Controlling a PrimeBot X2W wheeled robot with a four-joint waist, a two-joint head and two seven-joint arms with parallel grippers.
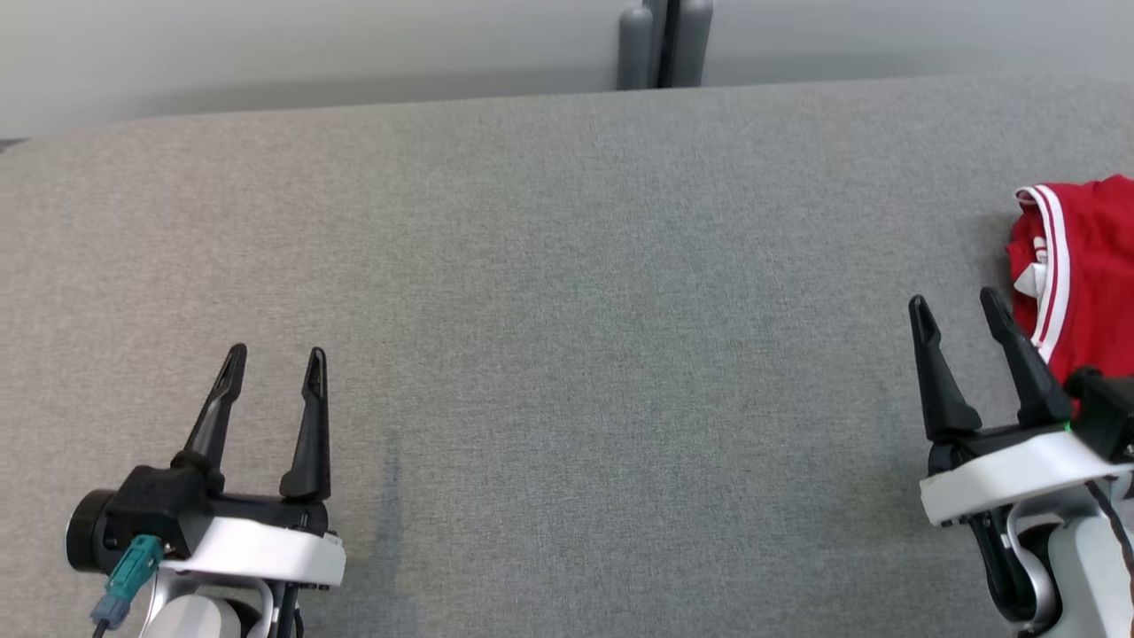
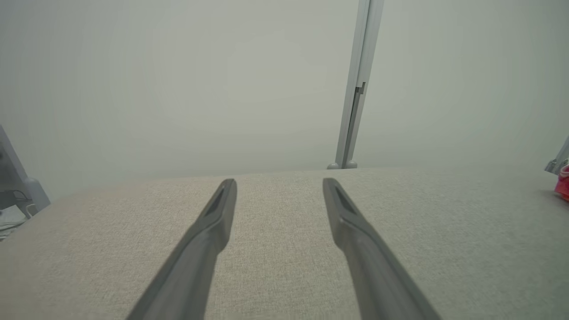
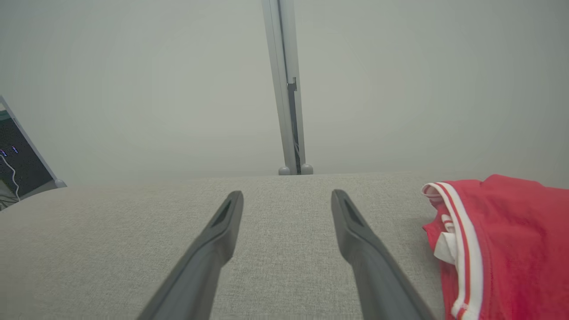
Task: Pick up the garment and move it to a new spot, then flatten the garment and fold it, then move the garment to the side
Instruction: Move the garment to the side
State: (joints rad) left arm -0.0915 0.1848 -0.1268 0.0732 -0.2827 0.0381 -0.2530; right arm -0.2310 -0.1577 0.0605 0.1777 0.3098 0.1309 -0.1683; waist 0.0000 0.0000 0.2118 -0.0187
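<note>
Garment [image 1: 1085, 266] (red, white-striped) runs off the head view's right edge, shape unclear; left claw [image 1: 275, 353] and right claw [image 1: 957, 303] point forward over the table [image 1: 567, 310], both spread and empty.

Red garment [image 1: 1085, 266] with white stripes; grey table [image 1: 567, 310]; dark left pincer [image 1: 273, 365].

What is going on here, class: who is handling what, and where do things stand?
A two-armed robot faces a grey fabric table. Its left gripper and right gripper are both open and empty. A red garment with white stripes lies bunched at the table's right side, close beside the right gripper, not gripped.
</note>
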